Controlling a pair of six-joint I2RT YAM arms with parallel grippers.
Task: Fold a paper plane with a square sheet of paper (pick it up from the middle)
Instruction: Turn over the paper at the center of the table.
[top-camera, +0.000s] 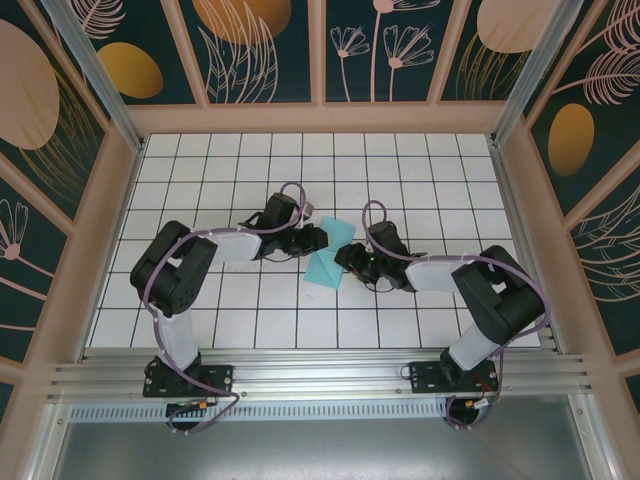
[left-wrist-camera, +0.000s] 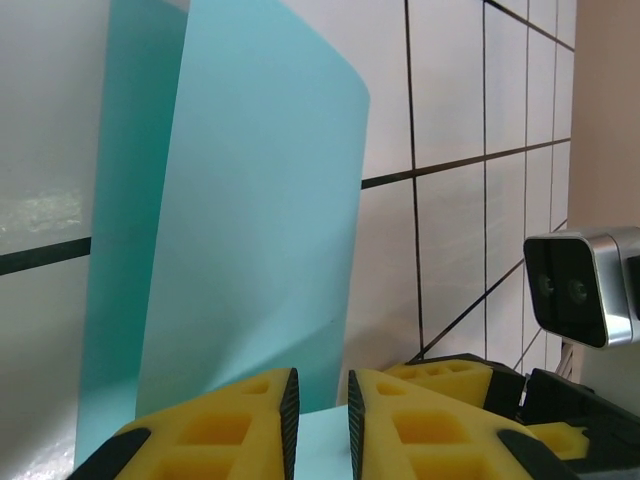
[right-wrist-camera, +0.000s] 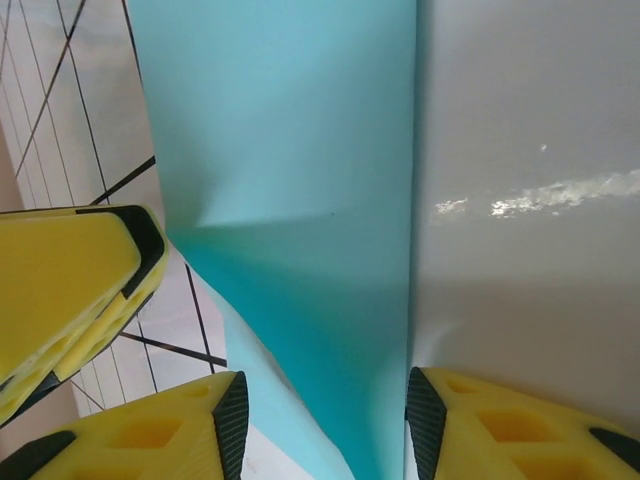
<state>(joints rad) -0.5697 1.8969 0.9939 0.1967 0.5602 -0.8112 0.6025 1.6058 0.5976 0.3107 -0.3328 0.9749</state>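
Observation:
The light cyan sheet of paper (top-camera: 326, 268) lies mid-table between my two grippers, folded, with one part curling up off the tiles. In the left wrist view the paper (left-wrist-camera: 260, 220) rises as a curved flap ahead of my left gripper (left-wrist-camera: 320, 425). Its jaws stand a narrow gap apart, with a pale strip of paper showing between them. In the right wrist view the paper (right-wrist-camera: 300, 150) runs in a creased band between the widely spread jaws of my right gripper (right-wrist-camera: 325, 425), touching neither pad. From above, the left gripper (top-camera: 318, 238) and right gripper (top-camera: 346, 258) face each other across the sheet.
The white gridded table (top-camera: 240, 160) is ringed by wooden walls (top-camera: 320, 118). The right arm's yellow finger (left-wrist-camera: 450, 385) and its camera (left-wrist-camera: 580, 290) sit close by in the left wrist view. The left arm's finger (right-wrist-camera: 60, 290) shows in the right wrist view.

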